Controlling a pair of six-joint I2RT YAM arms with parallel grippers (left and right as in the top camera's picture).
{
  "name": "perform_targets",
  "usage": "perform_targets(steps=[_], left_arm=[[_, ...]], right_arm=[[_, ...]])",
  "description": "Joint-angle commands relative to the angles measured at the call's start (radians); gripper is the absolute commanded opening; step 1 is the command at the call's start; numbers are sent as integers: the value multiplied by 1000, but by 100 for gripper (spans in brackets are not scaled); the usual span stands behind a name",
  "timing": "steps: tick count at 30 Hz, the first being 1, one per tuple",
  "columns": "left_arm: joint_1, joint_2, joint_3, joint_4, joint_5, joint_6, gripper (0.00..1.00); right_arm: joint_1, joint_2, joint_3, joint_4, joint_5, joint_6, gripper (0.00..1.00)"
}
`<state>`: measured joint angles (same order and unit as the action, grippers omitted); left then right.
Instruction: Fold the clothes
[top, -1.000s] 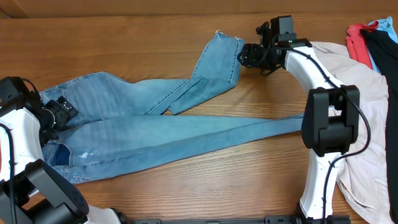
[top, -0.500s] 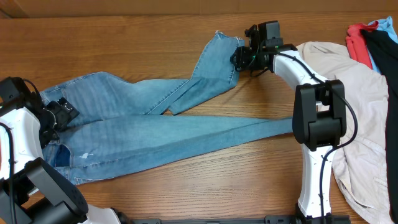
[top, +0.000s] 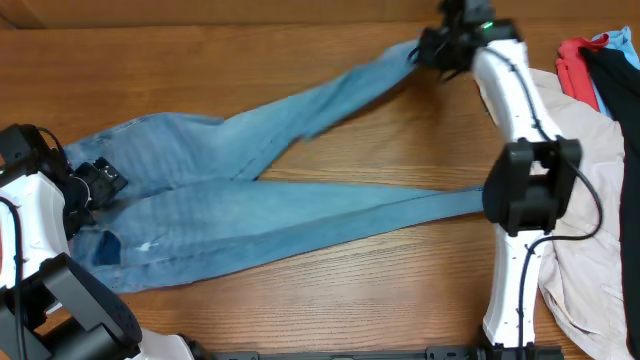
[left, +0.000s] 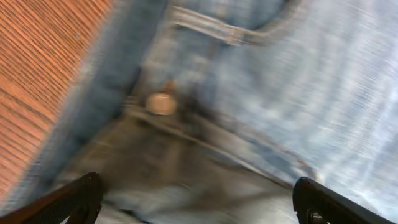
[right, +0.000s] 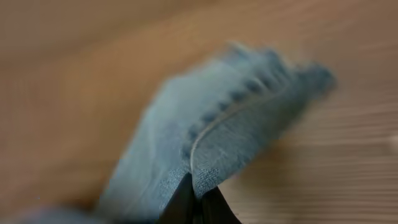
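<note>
The light blue jeans (top: 260, 210) lie across the table, waist at the left, one leg running right along the middle. The other leg (top: 330, 95) is stretched up toward the far right, its frayed hem (right: 249, 106) pinched in my right gripper (top: 432, 47), which is shut on it and lifts it off the wood. My left gripper (top: 88, 185) hovers over the waistband, open, its fingers (left: 78, 199) wide apart over the metal button (left: 161, 103) and the fly. The left wrist view is blurred.
A large beige garment (top: 590, 180) lies at the right under the right arm. Red and black garments (top: 590, 60) sit at the far right corner. Bare wooden table (top: 200, 60) shows along the far side and front middle.
My right gripper closed on the hem of the folded-over leg and pulled it up and to the right, straightening that leg. The left gripper stayed put.
</note>
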<state>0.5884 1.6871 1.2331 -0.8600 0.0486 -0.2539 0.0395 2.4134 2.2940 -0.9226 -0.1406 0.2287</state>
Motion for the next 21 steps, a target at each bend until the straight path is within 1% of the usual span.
perform_targets(steps=[1, 3, 5, 8, 10, 11, 14, 17, 21], left_arm=[[-7, 7, 27, -2, 7, 18, 100], [-7, 7, 27, -1, 33, 18, 100], [-7, 7, 27, 0, 63, 13, 100], [-9, 7, 27, 1, 110, 11, 100], [-15, 7, 27, 1, 126, 11, 100], [-21, 7, 27, 2, 129, 12, 100], [-43, 7, 27, 21, 132, 20, 100], [-77, 7, 31, 78, 160, 49, 100], [-112, 7, 55, 151, 163, 34, 100]], right_arm=[[-130, -18, 140, -79, 137, 66, 4], [-174, -18, 153, -118, 100, 68, 6], [-205, -16, 151, -164, 87, 68, 17], [-222, -14, 122, -193, 87, 57, 22], [-224, -14, 100, -199, 91, 52, 34], [-224, -14, 93, -208, 92, 52, 38], [-224, -14, 80, -229, 95, 53, 40], [-224, -14, 80, -262, 95, 52, 40], [-226, -14, 80, -316, 95, 52, 40]])
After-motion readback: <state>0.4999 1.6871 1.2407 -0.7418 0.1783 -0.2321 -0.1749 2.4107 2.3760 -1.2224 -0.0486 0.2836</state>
